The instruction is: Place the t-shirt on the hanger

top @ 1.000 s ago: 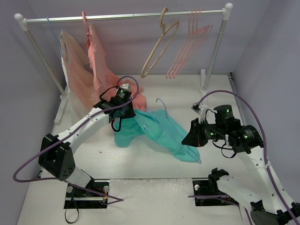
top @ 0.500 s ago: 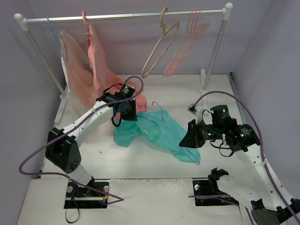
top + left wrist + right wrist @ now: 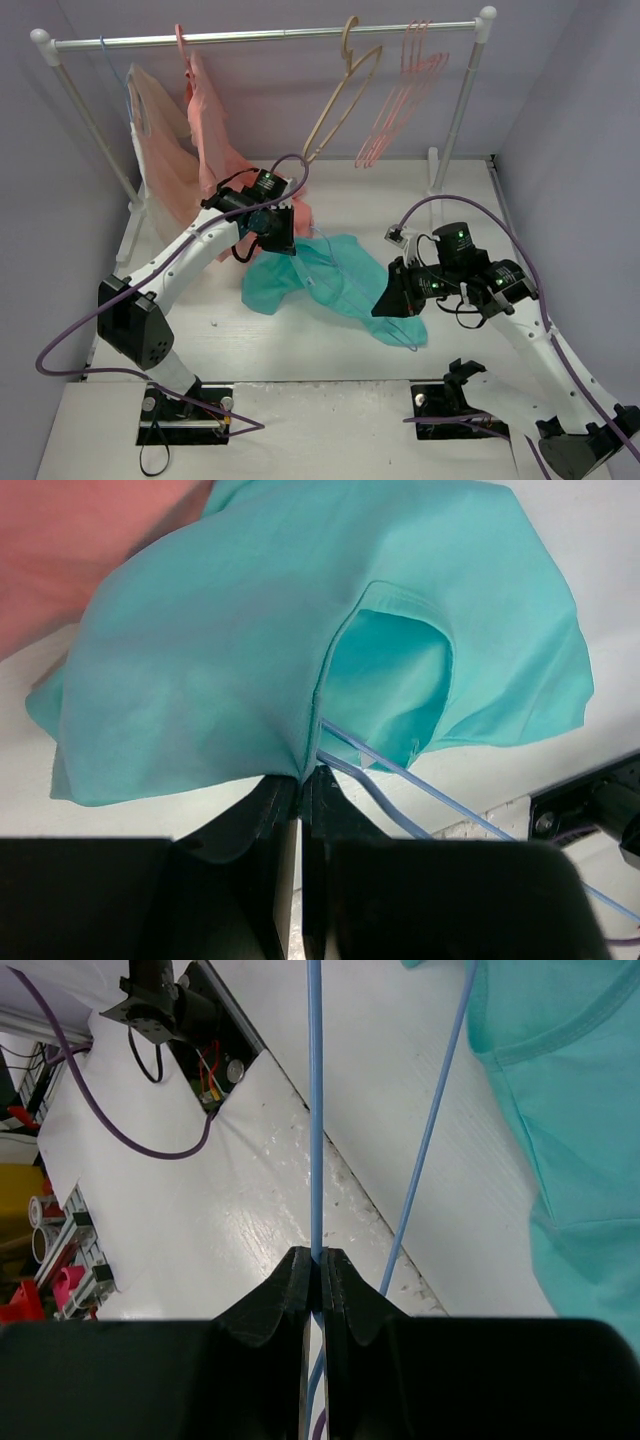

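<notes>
The teal t-shirt (image 3: 335,285) lies crumpled on the white table between the arms. My left gripper (image 3: 279,240) is shut on a fold of its upper left edge, by the neck opening; the left wrist view shows the t-shirt (image 3: 250,630) hanging from the left gripper (image 3: 300,776). The thin light-blue hanger (image 3: 347,268) lies partly inside the t-shirt, and its wires (image 3: 400,780) come out of the opening. My right gripper (image 3: 386,303) is shut on the hanger's wire (image 3: 315,1110) at the t-shirt's right edge (image 3: 570,1110), seen between the right gripper's (image 3: 318,1256) closed tips.
A clothes rack rail (image 3: 270,38) runs along the back. It holds a pale peach garment (image 3: 160,160), a salmon-pink garment (image 3: 212,140), a beige hanger (image 3: 340,100) and thin pink hangers (image 3: 400,95). The rack's right post (image 3: 455,110) stands behind my right arm.
My left gripper has moved right and back a little with the t-shirt's edge. My right gripper has moved left with the hanger. The t-shirt is about as wide as before.
</notes>
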